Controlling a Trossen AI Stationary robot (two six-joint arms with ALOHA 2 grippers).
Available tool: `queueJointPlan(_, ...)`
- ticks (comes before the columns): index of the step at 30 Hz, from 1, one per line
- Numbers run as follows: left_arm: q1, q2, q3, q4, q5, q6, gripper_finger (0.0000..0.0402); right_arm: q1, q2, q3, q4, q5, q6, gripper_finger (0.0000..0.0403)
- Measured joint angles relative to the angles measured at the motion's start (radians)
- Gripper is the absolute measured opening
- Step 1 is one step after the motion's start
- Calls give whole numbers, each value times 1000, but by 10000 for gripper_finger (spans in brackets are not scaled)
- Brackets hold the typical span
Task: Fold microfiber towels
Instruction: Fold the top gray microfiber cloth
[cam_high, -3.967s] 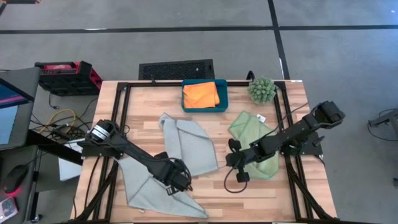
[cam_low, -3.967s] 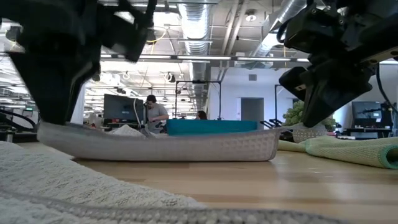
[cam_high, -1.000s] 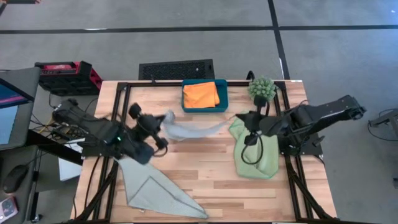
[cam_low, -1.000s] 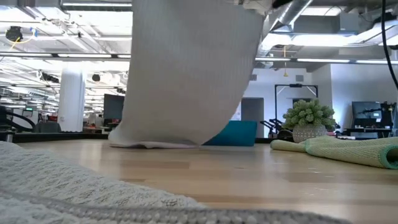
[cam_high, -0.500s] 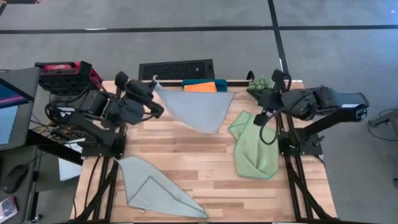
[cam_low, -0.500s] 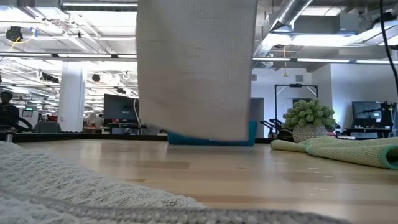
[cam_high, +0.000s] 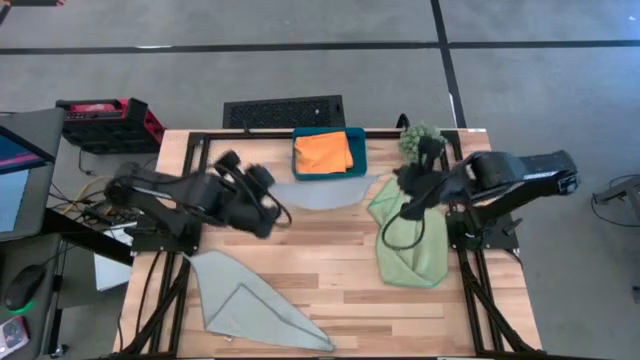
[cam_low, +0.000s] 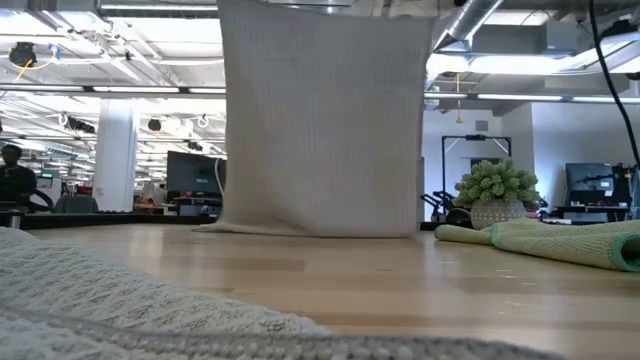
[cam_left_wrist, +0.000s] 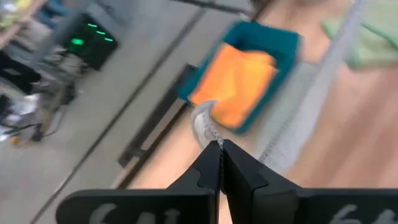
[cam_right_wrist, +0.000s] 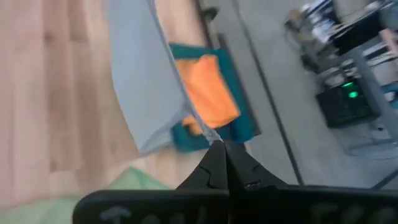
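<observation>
My dark claws pinch a pale grey-blue towel (cam_high: 318, 194) with a fine woven grain. Behind it, an orange towel (cam_high: 322, 152) fills the teal tray (cam_high: 358, 152); a light green towel (cam_high: 410, 245) sits right of centre.

Grey towel (cam_low: 320, 120) hangs w/ bottom edge on table (cam_low: 400, 290), plant (cam_low: 497, 190) behind.

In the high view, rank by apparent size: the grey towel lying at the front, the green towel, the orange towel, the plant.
1. Grey towel at the front
2. Green towel, somewhat smaller
3. Orange towel in the teal tray
4. Plant, partly hidden by the right arm
</observation>
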Motion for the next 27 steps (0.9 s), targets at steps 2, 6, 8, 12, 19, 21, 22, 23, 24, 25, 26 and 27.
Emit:
queueJointPlan(2,-37,29,0,-1,46,-14,0,38,28,0,-24,-4,46,1)
queueJointPlan(6,-115,84,0,-1,110,-91,0,135,79,0,-47,-4,131,2)
queueJointPlan(8,-156,105,0,-2,123,-136,0,192,106,-1,-47,-6,163,2)
queueJointPlan(12,-247,143,0,-1,164,-232,0,302,150,-7,-41,-20,246,2)
queueJointPlan(19,-391,217,0,-1,202,-421,0,449,189,-139,50,-68,447,2)
queueJointPlan(21,-416,253,0,-1,209,-479,0,479,191,-197,113,-93,491,2)
queueJointPlan(22,-427,277,0,-1,213,-513,0,493,190,-229,157,-102,512,2)
queueJointPlan(23,-438,300,0,-1,219,-547,0,505,190,-258,199,-111,526,2)
queueJointPlan(24,-446,323,0,0,229,-578,0,516,190,-287,241,-122,536,2)
queueJointPlan(25,-452,347,0,0,241,-608,0,524,190,-314,279,-133,543,2)
queueJointPlan(26,-459,368,0,-1,258,-643,0,533,190,-338,316,-145,545,2)
queueJointPlan(27,-466,391,0,0,279,-678,0,542,190,-363,362,-161,546,2)
